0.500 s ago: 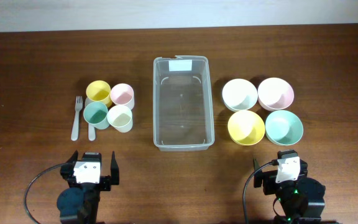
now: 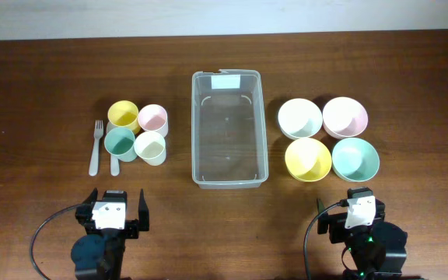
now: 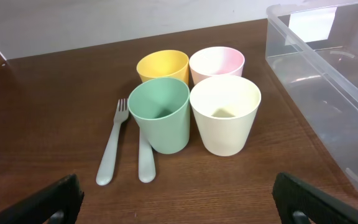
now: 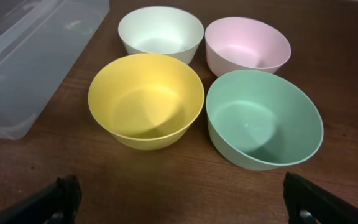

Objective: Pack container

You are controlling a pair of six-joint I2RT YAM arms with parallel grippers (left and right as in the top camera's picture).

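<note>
The clear container (image 2: 229,128) stands empty at the table's middle, its white label at the far short end; its wall also shows in the left wrist view (image 3: 328,81) and the right wrist view (image 4: 30,56). Left of it stand several pastel cups (image 2: 137,132) with a fork (image 2: 96,148) and spoon (image 2: 115,163). Right of it sit yellow (image 2: 308,159), teal (image 2: 355,159), white (image 2: 299,118) and pink (image 2: 344,117) bowls. My left gripper (image 2: 115,214) is open and empty near the front edge, short of the cups (image 3: 191,112). My right gripper (image 2: 358,211) is open and empty, short of the bowls (image 4: 145,99).
The wooden table (image 2: 45,93) runs to a pale wall at the back. Both arms' black grippers and cables are at the front edge.
</note>
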